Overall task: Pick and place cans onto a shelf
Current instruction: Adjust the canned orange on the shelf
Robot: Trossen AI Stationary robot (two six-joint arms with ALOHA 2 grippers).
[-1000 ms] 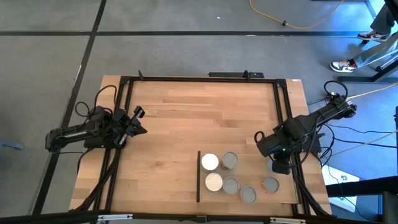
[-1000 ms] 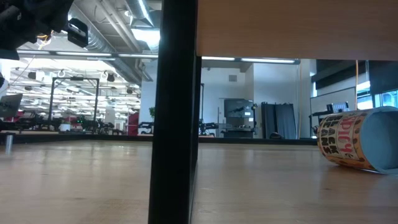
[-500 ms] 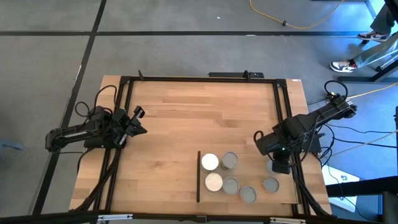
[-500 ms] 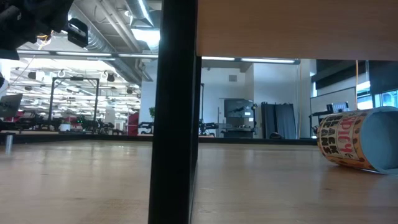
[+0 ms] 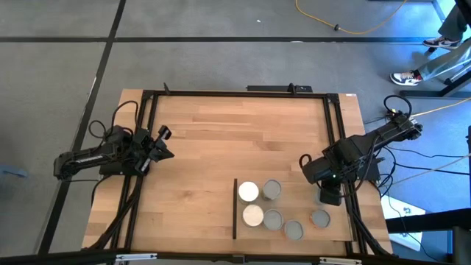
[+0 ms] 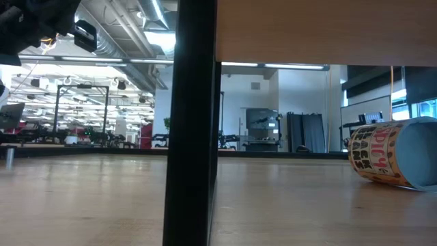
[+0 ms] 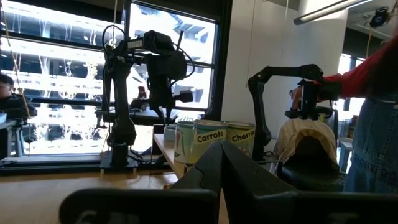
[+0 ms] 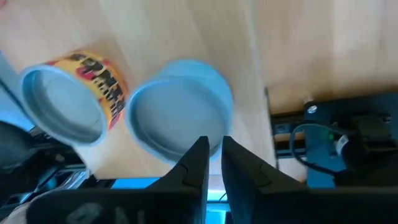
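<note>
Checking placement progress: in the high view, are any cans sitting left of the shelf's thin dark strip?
No. All the cans stand to the right of the dark strip; only bare wood lies to its left.

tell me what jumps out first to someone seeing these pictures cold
A cluster of cans with round silver and white tops crowds the near right part of the table, just right of a thin dark strip. The right claw hangs just above that cluster at the table's right edge, over two cans in its wrist view. The left claw waits shut at the left edge.
</note>
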